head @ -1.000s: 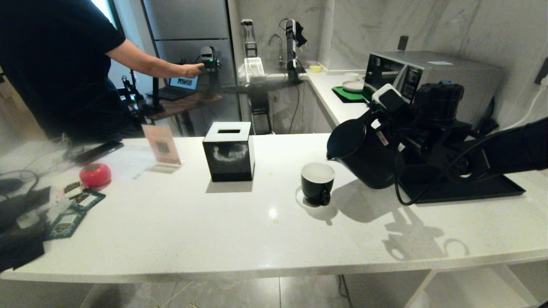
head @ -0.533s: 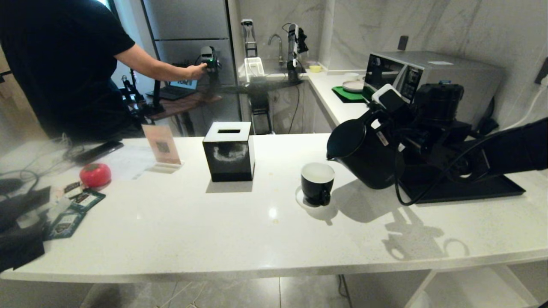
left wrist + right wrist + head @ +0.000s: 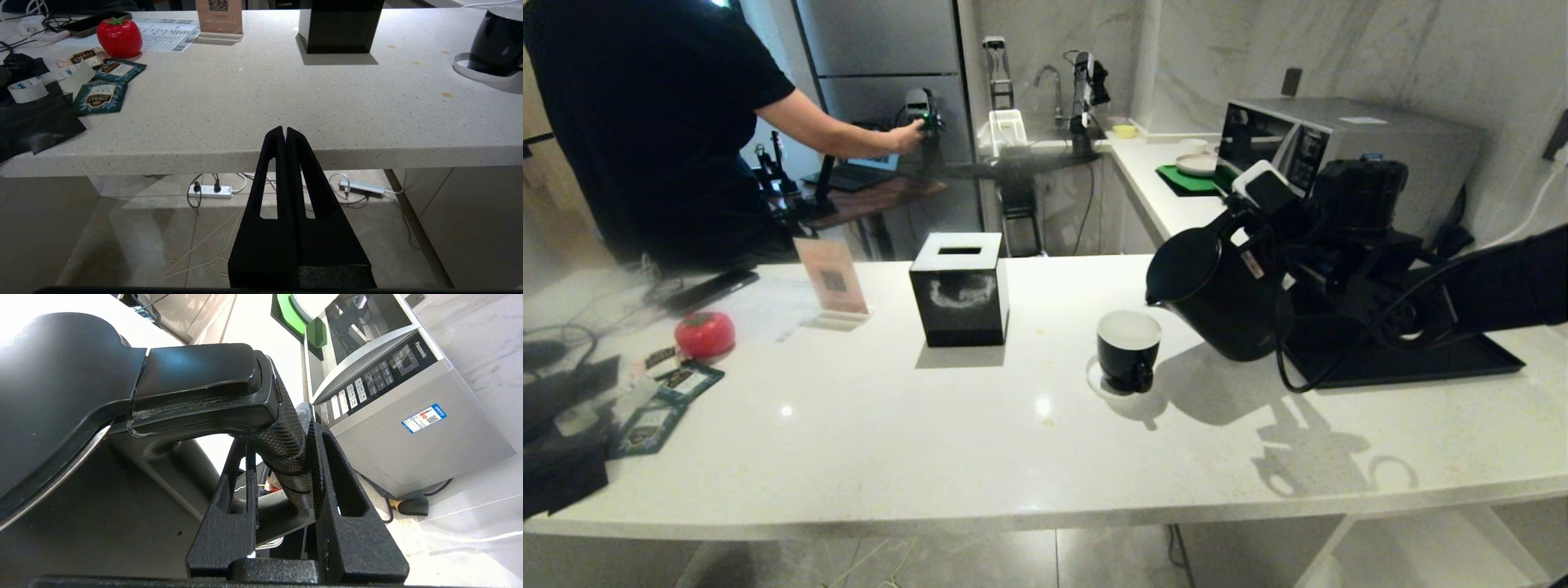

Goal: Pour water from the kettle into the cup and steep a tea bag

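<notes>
Your person (image 3: 645,122) behind counter (image 3: 1013,457) shifts: torso leans further toward the view's right, filling less of upper left corner. Outstretched hand (image 3: 905,137) creeps along black device (image 3: 920,110) on stand and still rests against it, forearm at about the same height.

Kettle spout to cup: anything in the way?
Nothing visible. The right gripper holds the kettle by its handle, tilted, spout just right of and above the cup. The tissue box stands well left.
</notes>
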### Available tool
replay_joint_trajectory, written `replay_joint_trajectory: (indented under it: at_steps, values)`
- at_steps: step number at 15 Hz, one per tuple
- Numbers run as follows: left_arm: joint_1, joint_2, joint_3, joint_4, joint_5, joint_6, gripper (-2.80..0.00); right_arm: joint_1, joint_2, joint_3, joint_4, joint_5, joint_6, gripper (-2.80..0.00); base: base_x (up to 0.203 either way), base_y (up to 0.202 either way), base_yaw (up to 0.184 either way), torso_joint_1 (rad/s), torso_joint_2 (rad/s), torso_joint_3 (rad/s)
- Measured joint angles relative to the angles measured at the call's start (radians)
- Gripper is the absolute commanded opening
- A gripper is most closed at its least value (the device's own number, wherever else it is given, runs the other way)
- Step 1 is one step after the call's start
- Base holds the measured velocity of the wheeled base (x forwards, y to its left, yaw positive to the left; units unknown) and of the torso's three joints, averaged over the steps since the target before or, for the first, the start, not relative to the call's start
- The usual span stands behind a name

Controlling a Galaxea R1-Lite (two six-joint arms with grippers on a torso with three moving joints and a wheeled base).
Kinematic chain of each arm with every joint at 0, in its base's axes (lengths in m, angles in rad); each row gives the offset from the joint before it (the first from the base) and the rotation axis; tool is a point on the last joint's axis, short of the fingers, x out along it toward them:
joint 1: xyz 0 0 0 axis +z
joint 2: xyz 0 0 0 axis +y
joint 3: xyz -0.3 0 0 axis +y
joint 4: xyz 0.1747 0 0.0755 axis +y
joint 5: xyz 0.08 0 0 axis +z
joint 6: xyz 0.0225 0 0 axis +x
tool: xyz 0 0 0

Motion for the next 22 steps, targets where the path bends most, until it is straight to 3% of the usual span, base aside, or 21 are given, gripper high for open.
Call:
replay_joint_trajectory:
  at_steps: [22]
  values:
    - [0.000,0.000,0.000,0.000,0.000,0.000,-2.80,0.005,-0.002,0.003,0.001,0.007,-0.030,-2.80,0.000,0.000,0.000,0.000,0.00,0.000]
